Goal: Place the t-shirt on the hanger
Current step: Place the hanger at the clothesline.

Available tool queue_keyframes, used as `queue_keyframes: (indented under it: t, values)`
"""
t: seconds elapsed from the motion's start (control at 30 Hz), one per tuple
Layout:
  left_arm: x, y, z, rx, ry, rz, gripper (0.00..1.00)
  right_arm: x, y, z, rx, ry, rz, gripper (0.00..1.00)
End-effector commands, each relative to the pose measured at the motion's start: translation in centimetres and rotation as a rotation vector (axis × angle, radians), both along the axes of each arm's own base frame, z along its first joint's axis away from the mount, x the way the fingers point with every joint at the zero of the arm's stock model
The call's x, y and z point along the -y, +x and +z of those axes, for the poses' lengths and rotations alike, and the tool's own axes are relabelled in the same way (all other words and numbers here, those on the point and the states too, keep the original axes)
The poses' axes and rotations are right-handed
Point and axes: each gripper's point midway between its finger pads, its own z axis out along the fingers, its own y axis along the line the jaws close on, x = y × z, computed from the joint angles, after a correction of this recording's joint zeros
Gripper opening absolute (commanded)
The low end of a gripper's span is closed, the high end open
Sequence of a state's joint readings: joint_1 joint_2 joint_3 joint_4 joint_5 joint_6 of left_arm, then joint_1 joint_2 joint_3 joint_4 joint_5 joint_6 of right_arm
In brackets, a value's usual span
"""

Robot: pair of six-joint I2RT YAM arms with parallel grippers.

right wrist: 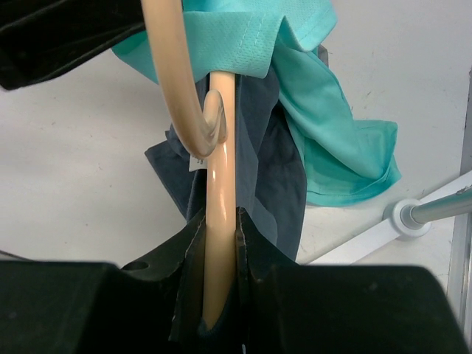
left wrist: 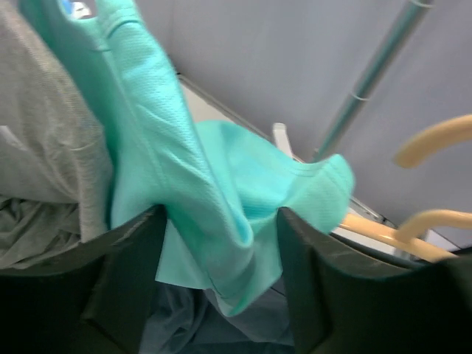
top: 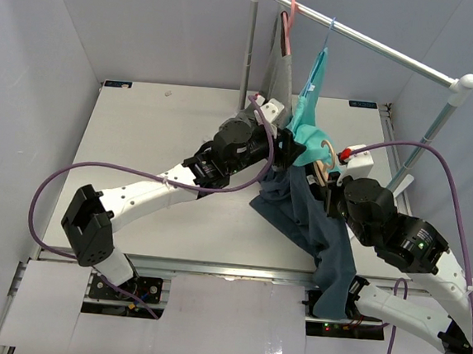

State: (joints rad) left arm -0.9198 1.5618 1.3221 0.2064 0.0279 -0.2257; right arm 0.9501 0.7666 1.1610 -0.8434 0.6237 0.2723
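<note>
The tan hanger (right wrist: 220, 147) stands upright in my right gripper (right wrist: 220, 214), which is shut on its shoulder. Its hook (right wrist: 177, 81) curves up to the left. The dark slate-blue t-shirt (top: 323, 226) is draped from the hanger and trails down over the table's near edge; its white label (right wrist: 197, 161) shows beside the hanger. My left gripper (left wrist: 221, 221) stands open just left of the hanger (left wrist: 435, 140). The bright teal garment (left wrist: 184, 147) hangs loosely between its fingers, and the t-shirt (left wrist: 177, 324) lies below them. From above, the left gripper (top: 292, 153) and right gripper (top: 328, 189) are close together.
A white clothes rail (top: 364, 39) crosses the back right. A grey garment (top: 277, 73) on a pink hanger (top: 291, 16) and the teal garment (top: 311, 126) on a thin blue hanger (top: 329, 32) hang from it. The rack's foot (right wrist: 405, 217) rests at the right.
</note>
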Motion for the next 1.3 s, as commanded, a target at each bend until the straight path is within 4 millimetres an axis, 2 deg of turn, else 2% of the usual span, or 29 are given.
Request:
queue_keyframes:
  t: [0.0,0.1,0.23,0.33,0.47,0.53,0.67,0.87,0.97,1.1,1.2,1.27]
  values:
    - [-2.0,2.3,1.4,0.033,0.017,0.182,0.58,-1.1,0.8,2.6,0.078,0.091,0.007,0.08]
    - [-2.7,2.4,1.9,0.051,0.017,0.208,0.32,-0.5,0.7,2.9,0.089,0.097,-0.013,0.08]
    - [-3.9,2.5,2.7,0.084,0.013,0.244,0.17,1.8,1.2,3.2,0.109,0.059,-0.131,0.08]
    - [-5.4,3.1,4.0,0.127,0.038,0.313,0.14,3.1,1.4,3.0,0.109,0.02,-0.194,0.08]
    - [-8.0,4.6,5.4,0.218,0.114,0.446,0.09,3.3,1.2,3.0,0.113,0.038,-0.195,0.08]
    - [-9.3,5.3,6.1,0.256,0.133,0.495,0.07,4.1,1.2,2.7,0.12,0.026,-0.229,0.08]
    - [-10.4,5.8,6.7,0.266,0.132,0.519,0.0,5.0,1.2,2.6,0.121,0.009,-0.281,0.08]
    - [-12.1,6.7,6.8,0.267,0.145,0.589,0.0,7.4,0.8,2.2,0.11,-0.026,-0.393,0.08]
    - [-11.9,6.6,6.6,0.268,0.139,0.573,0.01,7.9,0.9,2.6,0.126,-0.031,-0.421,0.08]
    - [-11.3,6.1,6.7,0.261,0.121,0.525,0.03,9.1,1.3,4.7,0.18,-0.062,-0.492,0.08]
    - [-11.2,5.3,7.1,0.257,0.098,0.486,0.04,10.3,1.8,9.0,0.255,-0.097,-0.57,0.08]
    - [-11.4,5.2,7.3,0.258,0.092,0.488,0.05,10.4,1.8,11.7,0.283,-0.076,-0.569,0.08]
